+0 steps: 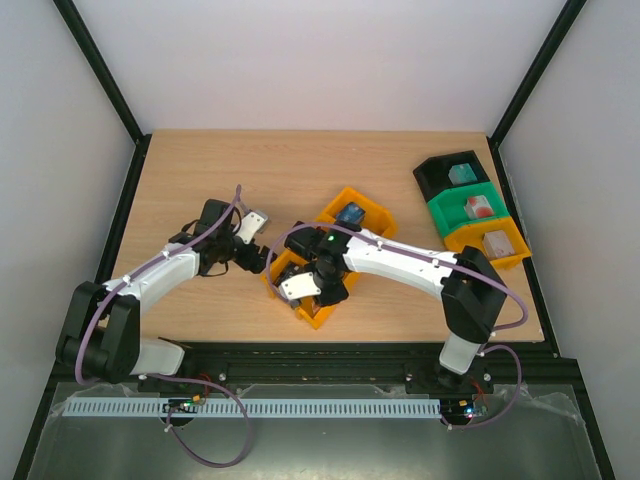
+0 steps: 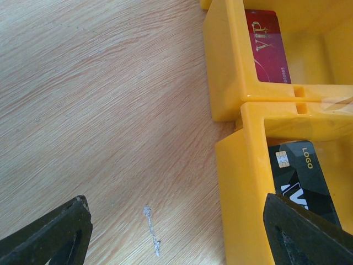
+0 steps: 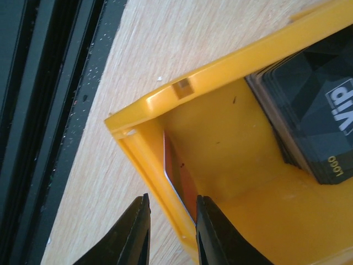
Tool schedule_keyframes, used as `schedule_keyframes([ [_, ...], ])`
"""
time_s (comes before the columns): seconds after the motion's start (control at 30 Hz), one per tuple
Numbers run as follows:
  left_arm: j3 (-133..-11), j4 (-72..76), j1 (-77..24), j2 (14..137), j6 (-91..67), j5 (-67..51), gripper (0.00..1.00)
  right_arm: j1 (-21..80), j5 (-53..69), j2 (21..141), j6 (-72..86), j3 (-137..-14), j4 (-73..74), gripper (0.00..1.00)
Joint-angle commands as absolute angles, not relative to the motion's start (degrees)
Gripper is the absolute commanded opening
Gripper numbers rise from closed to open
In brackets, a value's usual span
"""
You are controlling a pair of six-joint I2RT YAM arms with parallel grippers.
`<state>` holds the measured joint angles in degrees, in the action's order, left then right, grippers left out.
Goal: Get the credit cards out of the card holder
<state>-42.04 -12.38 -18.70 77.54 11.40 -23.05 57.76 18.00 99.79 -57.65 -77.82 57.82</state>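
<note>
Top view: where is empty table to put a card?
Bare wood runs along the far edge of the table, behind the yellow bin and left of the black-green-yellow bins. More at the front edge, right of that bin. Crowded where left arm and right arm meet.

A red plastic card (image 2: pixel 268 47) in one compartment of the yellow plastic bin (image 2: pixel 231 83) carries "VIP" in gold script. The small print along its edge is too fine to read. The black plastic card (image 2: pixel 302 176) in the next compartment bears "LOGO" in gold beside its chip, and white block letters of which only the start shows. In the right wrist view, a black faceted card (image 3: pixel 309 99) reads "VIP" in white and "LOGO" in gold.
</note>
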Motion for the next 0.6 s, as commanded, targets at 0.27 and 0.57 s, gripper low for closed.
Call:
schedule_keyframes([
  [0.27,-42.2,-13.3,-18.8,76.0,12.1,-23.5,0.86,58.8,14.6,99.3,-57.9,-73.7,59.7,0.19],
  [0.57,-41.8,-13.4,-18.9,75.7,12.0,-23.6,0.86,59.1,11.7,97.8,-58.1,-70.7,53.5,0.19],
])
